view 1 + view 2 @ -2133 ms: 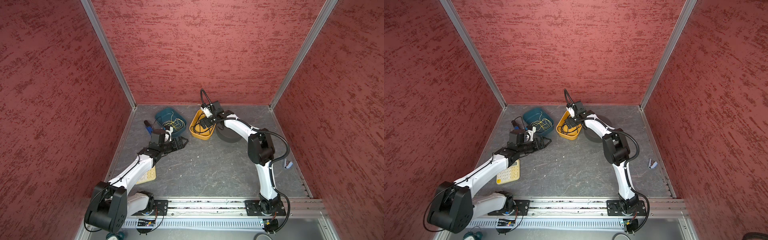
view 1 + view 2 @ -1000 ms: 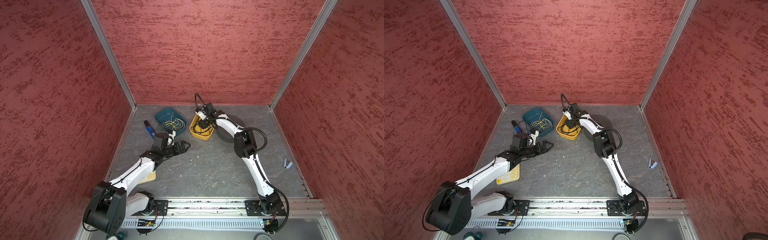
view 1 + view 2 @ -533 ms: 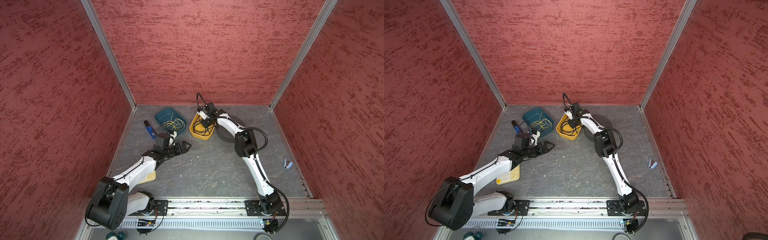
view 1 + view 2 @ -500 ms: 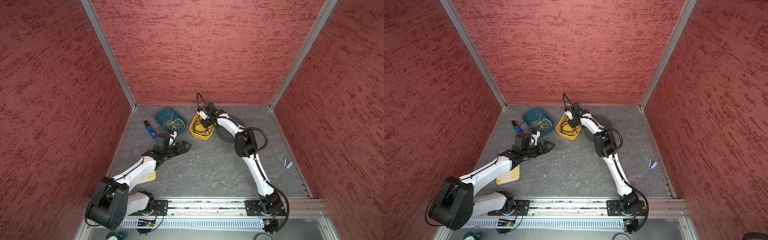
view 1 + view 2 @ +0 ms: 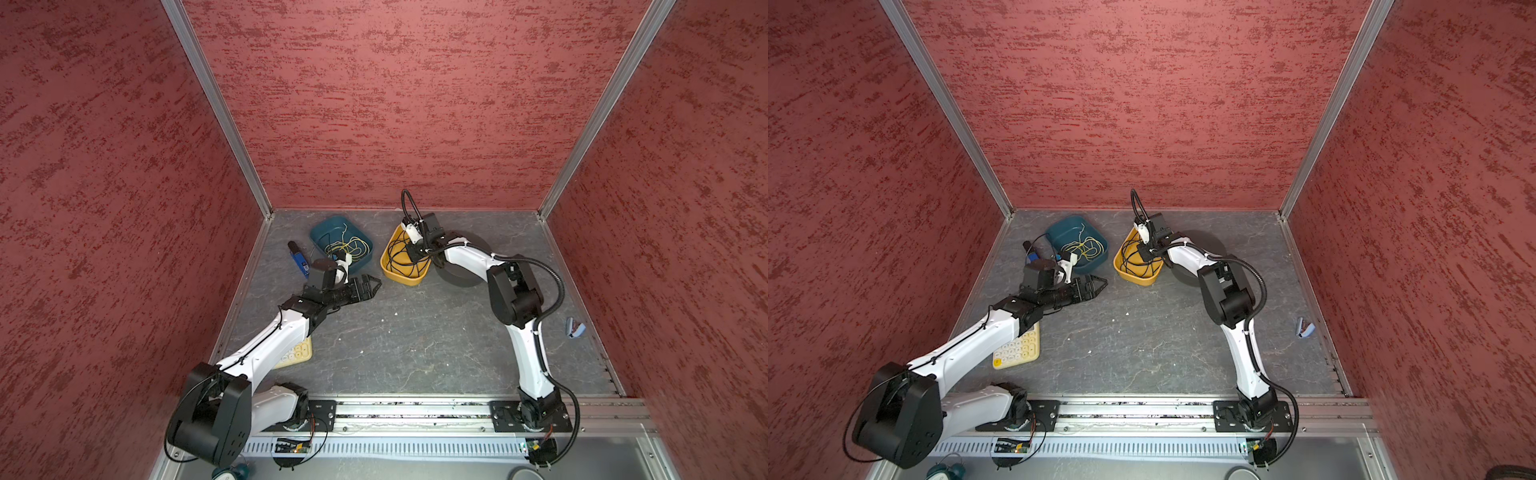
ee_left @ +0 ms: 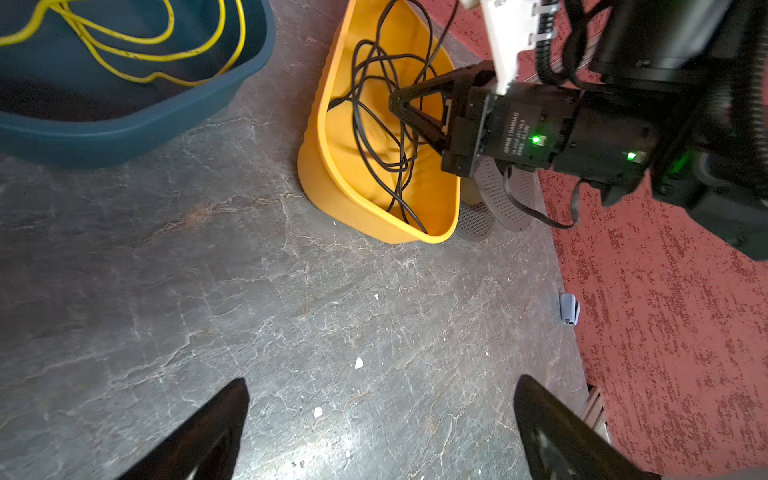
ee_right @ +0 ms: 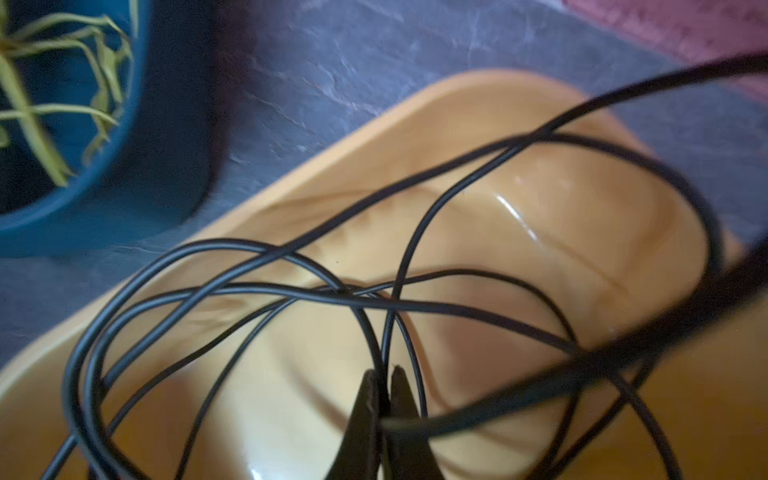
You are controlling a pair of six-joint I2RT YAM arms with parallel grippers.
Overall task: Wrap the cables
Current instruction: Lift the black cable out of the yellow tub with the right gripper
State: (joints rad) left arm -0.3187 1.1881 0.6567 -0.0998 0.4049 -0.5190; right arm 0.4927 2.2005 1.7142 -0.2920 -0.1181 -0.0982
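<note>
Black cable point(image 7: 340, 291) lies tangled in the yellow tray point(image 7: 561, 208) near the back edge of the desk point(image 5: 415, 340). The right gripper point(image 7: 384, 374) is closed, pinching one strand. The left gripper point(image 6: 381, 380) is spread wide, empty and apart from the tray.

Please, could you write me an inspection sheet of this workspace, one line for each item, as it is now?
Surface: grey stone-look table, few white crumbs.
Job's things: black cable, tangled inside yellow tray.
Clutter: blue tray, blue pen-shaped item, cream keypad partly under left arm, dark round object behind right arm, small blue clip.
Grippers: left gripper open over bare table; right gripper shut on a black cable strand in the yellow tray.
Cables: yellow wire in blue tray; black hose on right arm.
Surroundings: red textured walls, metal frame, front rail.
</note>
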